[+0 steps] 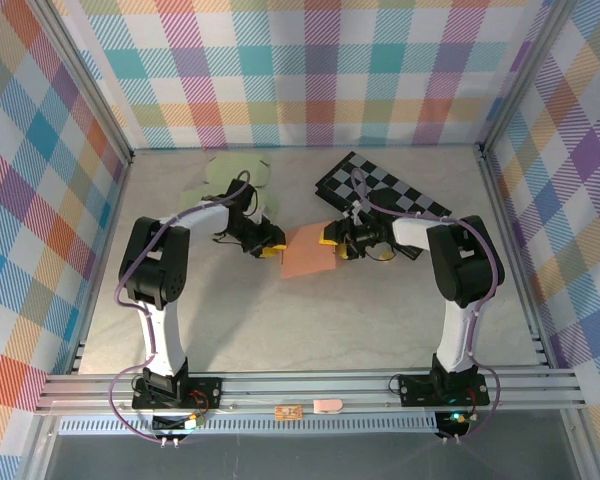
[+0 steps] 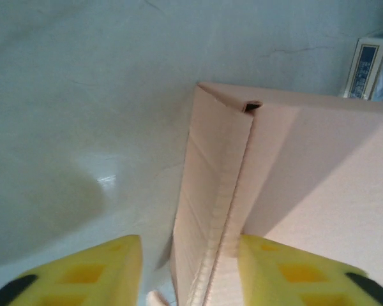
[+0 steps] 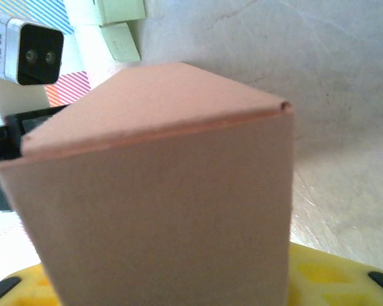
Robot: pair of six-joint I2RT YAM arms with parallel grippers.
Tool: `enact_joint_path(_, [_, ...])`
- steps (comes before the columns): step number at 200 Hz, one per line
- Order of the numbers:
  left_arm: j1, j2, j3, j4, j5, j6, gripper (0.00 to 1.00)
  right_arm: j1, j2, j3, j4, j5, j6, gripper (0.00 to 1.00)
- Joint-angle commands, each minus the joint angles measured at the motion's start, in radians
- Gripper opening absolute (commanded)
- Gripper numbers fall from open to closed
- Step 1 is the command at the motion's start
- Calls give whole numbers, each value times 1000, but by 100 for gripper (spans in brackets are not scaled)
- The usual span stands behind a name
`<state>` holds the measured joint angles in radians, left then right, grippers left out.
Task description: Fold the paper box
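From above, the salmon paper box (image 1: 306, 252) lies near the middle of the grey bench (image 1: 310, 330), between the two arms. The left hand (image 1: 271, 246) is at its left edge and the right hand (image 1: 331, 240) at its right edge, both low over the bench. Farther back lie pale-green cardboard pieces (image 1: 235, 172) on the left and a flat black-and-white checkered carton (image 1: 380, 188) on the right, both apart from the box.

At the left wrist, the left hand (image 2: 190, 248) is released. Its yellow fingers (image 2: 83, 274) stand apart, with a raised, creased flap of the paper box (image 2: 306, 172) between them. The finger on the picture's left is clear of the flap, with bare bench (image 2: 83, 95) showing in the gap. The other finger sits just beside the crease. A small white camera unit (image 2: 369, 67) shows beyond the box at top right.

At the right wrist, the paper box (image 3: 166, 191) stands very close, one folded ridge toward the lens. It sits between the yellow fingers (image 3: 338, 274) of the right hand (image 3: 179, 284). I cannot tell whether they clench it or merely flank it. Beyond the box are a white two-lens camera (image 3: 25, 56) and the pale-green cardboard pieces (image 3: 118, 13).
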<state>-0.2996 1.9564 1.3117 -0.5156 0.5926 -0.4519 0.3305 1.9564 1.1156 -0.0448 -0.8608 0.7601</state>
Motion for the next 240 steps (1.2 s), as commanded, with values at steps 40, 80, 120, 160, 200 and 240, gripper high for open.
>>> enact_joint_path(40, [97, -167, -126, 261, 26, -351, 66, -11, -99, 11, -76, -18, 420, 38])
enact_joint_path(80, [58, -228, -150, 196, -64, -675, 68, -33, -108, 24, -217, -92, 677, 32])
enact_joint_path(120, [28, -282, 44, -122, -227, -419, 66, -41, -113, 16, -237, -132, 857, 30])
enact_joint_path(160, [-158, -407, 85, -118, -241, 340, 64, -71, -63, 123, -462, -153, 699, 30])
enact_joint_path(200, [-347, -421, 64, -194, -417, 871, 71, -81, -35, 140, -544, -188, 646, 28])
enact_joint_path(240, [-395, -423, 35, -149, -513, 1107, 76, -83, -19, 166, -639, -207, 561, 29])
